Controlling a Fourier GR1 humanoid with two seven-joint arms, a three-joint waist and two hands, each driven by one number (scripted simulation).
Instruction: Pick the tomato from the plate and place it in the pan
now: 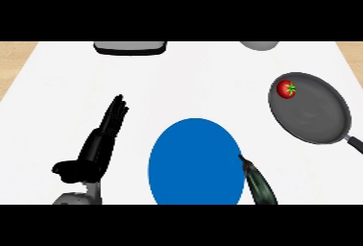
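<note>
Tomato (286, 89) is already in the pan (315, 117), sitting at the pan's far-left inner edge, near the surface's right edge. It's round, so no long axis to align on; green stem faces up toward the camera. The plate (195, 161) is blue, sits mid-surface toward the near edge, and carries nothing I can see. Judging from that layout the place step looks done, with only retreat left. A cucumber-like vegetable shows at the near edge, just right of the plate's rim, narrow and dark green, pointing up and to the left; the right hand is out of view, so whether its fingers are spread or curled I cannot tell. From that vegetable the tomato lies far and slightly right, well apart, with the pan's near-left rim between them. Left hand (106, 129) is left of the plate, fingers straight and together, pointing to the far edge, holding nothing; it reads as resting. It's the only hand in view; the tomato sits across the plate and well to its right. So if anything needs correcting in the pan, the right hand is the one to use, clearing the pan rim. Pan handle (352, 142) runs off toward the right edge, away from the left hand. A dark tray-like item (131, 47) and a grey bowl-like shape (259, 45) sit at the far edge, both well clear of the left hand.
</note>
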